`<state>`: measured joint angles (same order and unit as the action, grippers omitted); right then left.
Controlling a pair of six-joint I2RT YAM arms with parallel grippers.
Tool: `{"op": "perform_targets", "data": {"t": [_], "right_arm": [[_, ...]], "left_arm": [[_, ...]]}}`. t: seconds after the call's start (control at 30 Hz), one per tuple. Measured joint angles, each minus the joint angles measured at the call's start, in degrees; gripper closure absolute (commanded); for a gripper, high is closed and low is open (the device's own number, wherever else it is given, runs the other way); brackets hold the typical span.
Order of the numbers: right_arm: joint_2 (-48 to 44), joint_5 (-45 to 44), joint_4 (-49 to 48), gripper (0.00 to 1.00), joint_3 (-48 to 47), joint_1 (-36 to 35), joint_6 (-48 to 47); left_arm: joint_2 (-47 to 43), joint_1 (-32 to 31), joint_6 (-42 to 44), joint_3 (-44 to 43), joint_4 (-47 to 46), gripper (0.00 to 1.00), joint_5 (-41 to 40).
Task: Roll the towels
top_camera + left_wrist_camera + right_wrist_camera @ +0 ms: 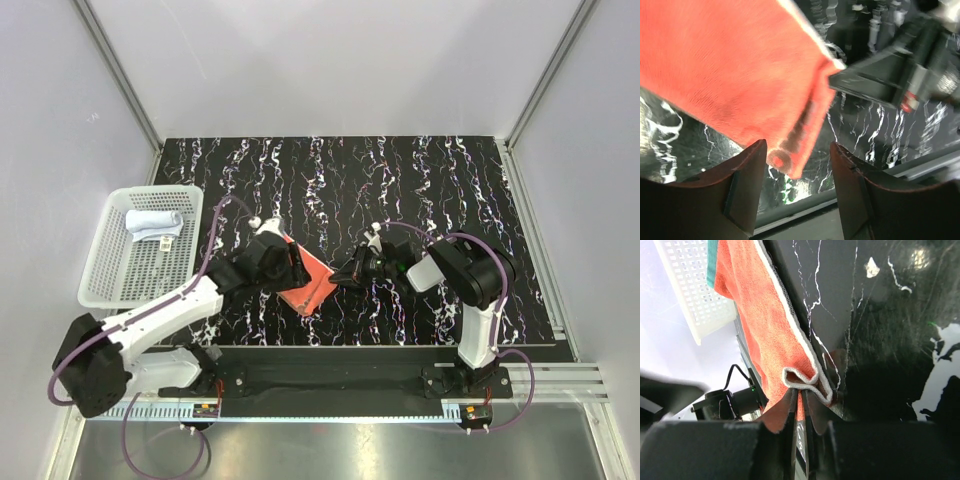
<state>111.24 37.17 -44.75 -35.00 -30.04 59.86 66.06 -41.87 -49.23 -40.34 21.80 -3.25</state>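
The rust-orange towel (312,285) lies on the black marbled table between both arms. It has a white hem and a teal edge (712,262). My right gripper (347,273) is shut on its right corner, and the pinched hem (807,382) bunches at the fingertips. My left gripper (291,266) is open over the towel's left part. In the left wrist view the towel (735,75) lies just ahead of the spread fingers (751,170), with its lower edge rolled over. The pale blue-white towel (154,223) lies rolled in the basket.
The white perforated basket (120,275) stands at the table's left edge, beside the left arm. The table's near edge and a black mounting rail (330,378) run just below the towel. Grey walls enclose the table on three sides.
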Motion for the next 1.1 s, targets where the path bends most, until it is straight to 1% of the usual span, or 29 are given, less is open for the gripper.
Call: {"op": "perform_targets", "data": {"t": [0.1, 0.17, 0.27, 0.37, 0.47, 0.53, 0.63, 0.67, 0.7, 0.77, 0.8, 0.9, 0.93, 1.0, 1.03, 1.1], "right_arm": [[0.1, 0.0, 0.0, 0.87, 0.0, 0.0, 0.0], [0.2, 0.0, 0.0, 0.87, 0.0, 0.0, 0.0], [0.2, 0.0, -0.1, 0.88, 0.0, 0.0, 0.0], [0.3, 0.0, -0.1, 0.87, 0.0, 0.0, 0.0], [0.3, 0.0, -0.1, 0.87, 0.0, 0.0, 0.0], [0.3, 0.0, 0.0, 0.87, 0.0, 0.0, 0.0], [0.4, 0.1, 0.0, 0.88, -0.1, 0.0, 0.0], [0.5, 0.2, -0.1, 0.88, -0.2, 0.0, 0.0], [0.5, 0.3, -0.1, 0.88, -0.2, 0.0, 0.0], [0.6, 0.4, -0.1, 0.88, -0.2, 0.1, 0.0], [0.6, 0.5, -0.1, 0.88, -0.2, 0.1, 0.0], [0.7, 0.7, -0.1, 0.88, -0.2, 0.2, 0.1], [0.9, 1.0, -0.2, 0.88, -0.2, 0.3, 0.2], [1.1, 1.6, -0.2, 0.89, -0.2, 0.7, 0.6], [1.2, 1.9, -0.1, 0.88, -0.2, 1.0, 0.7], [1.2, 2.4, 0.4, 0.85, -0.2, 1.7, 0.7]], "left_arm": [[-0.3, -7.0, 5.9, -5.6, 3.3, 0.42, -6.5], [0.3, -11.5, 9.7, -8.6, 3.8, 0.42, -9.7], [4.6, -16.1, 13.7, -11.8, 4.0, 0.42, -13.3], [10.6, -17.1, 15.3, -12.2, 4.1, 0.40, -15.1], [14.1, -17.1, 15.6, -10.7, 4.3, 0.39, -15.3], [15.4, -17.1, 15.6, -9.7, 4.5, 0.39, -15.3], [17.4, -17.1, 15.2, -9.2, 4.6, 0.44, -15.3], [18.3, -17.1, 15.0, -9.1, 4.4, 0.46, -15.3], [19.3, -17.1, 14.8, -9.1, 4.2, 0.55, -15.2], [21.2, -17.1, 14.4, -9.0, 4.0, 0.66, -15.2], [22.1, -17.1, 14.0, -8.9, 4.0, 0.73, -15.1], [24.0, -17.1, 13.4, -8.9, 4.0, 0.79, -15.0], [24.3, -17.1, 13.3, -8.9, 3.9, 0.86, -15.1], [24.4, -17.1, 13.1, -8.9, 3.7, 0.93, -15.0], [24.4, -17.1, 13.2, -8.9, 3.6, 0.98, -14.8], [24.4, -17.0, 13.4, -8.9, 3.2, 1.00, -14.1]]}}
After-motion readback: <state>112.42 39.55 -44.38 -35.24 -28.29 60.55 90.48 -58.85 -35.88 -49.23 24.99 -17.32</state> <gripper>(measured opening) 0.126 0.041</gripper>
